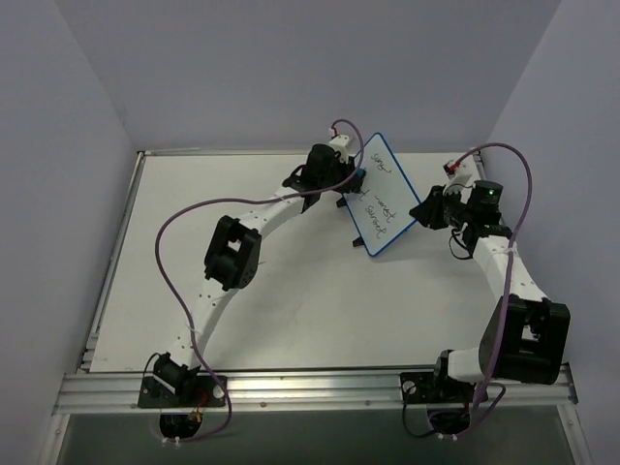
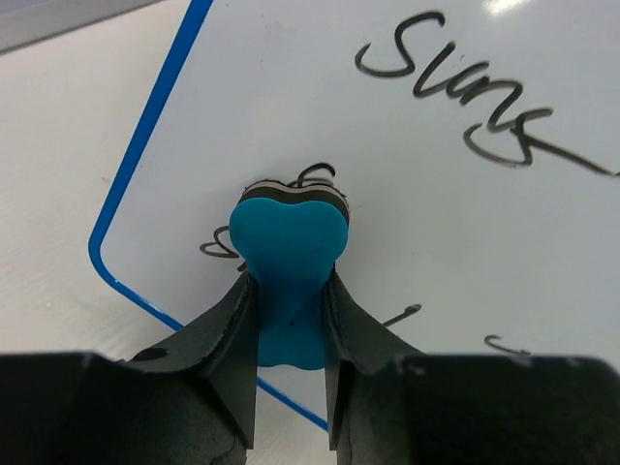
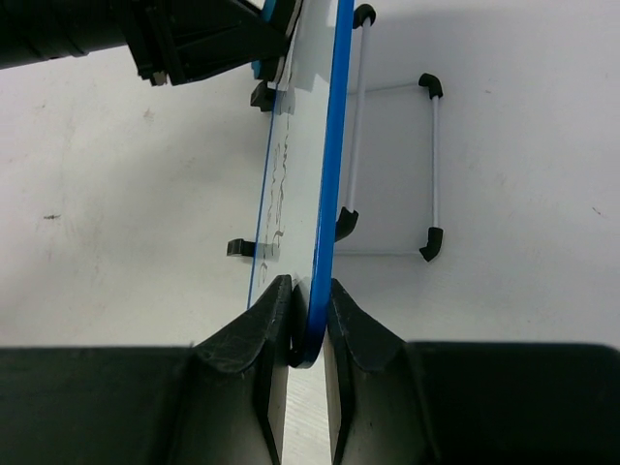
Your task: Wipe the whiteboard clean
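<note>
The whiteboard (image 1: 386,194) stands tilted on edge at the back middle of the table, blue-framed, with black handwriting on its face. My left gripper (image 1: 356,179) is shut on the blue bone-shaped eraser (image 2: 291,262) and presses its dark felt end against the whiteboard's face (image 2: 436,223), over a written word near the board's lower left corner. My left gripper (image 2: 291,300) holds the eraser by its waist. My right gripper (image 3: 308,325) is shut on the whiteboard's blue edge (image 3: 329,194) near a rounded corner, one finger on each side, and shows at the board's right corner (image 1: 421,215).
A white wire stand with black feet (image 3: 426,165) lies on the table behind the board. The left arm (image 3: 174,39) shows at the top of the right wrist view. Walls enclose the white table (image 1: 194,213) on three sides.
</note>
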Action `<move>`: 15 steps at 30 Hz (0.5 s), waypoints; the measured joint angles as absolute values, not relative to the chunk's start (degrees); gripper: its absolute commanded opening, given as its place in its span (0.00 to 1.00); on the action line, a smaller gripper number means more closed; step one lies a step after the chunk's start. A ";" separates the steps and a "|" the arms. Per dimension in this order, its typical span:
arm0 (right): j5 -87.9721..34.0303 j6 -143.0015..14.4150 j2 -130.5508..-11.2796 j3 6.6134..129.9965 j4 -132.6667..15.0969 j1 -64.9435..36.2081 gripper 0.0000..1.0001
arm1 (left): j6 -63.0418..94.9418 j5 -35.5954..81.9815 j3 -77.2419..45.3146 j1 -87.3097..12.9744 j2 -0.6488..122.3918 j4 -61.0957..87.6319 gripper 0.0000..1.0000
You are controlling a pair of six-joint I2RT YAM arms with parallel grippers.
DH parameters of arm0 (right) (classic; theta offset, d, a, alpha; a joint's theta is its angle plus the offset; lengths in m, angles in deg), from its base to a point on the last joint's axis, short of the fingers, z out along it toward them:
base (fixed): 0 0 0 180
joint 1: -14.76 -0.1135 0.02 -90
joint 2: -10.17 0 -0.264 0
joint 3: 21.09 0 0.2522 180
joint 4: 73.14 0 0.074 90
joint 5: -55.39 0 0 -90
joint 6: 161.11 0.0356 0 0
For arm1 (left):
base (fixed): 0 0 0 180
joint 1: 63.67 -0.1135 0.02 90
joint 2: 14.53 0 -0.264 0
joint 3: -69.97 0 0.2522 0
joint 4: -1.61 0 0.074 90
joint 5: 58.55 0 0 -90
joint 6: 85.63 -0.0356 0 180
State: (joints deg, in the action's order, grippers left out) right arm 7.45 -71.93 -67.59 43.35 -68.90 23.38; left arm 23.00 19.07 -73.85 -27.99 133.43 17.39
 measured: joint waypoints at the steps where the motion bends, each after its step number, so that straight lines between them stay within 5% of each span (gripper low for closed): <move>1: 8.98 -72.71 -68.51 44.05 -68.33 24.26 0.00 | 22.98 19.29 -72.81 -27.96 132.75 17.57 0.02; 15: 18.45 -86.35 -80.66 58.47 -55.61 25.37 0.00 | 22.74 22.83 -49.79 -30.37 111.28 17.07 0.02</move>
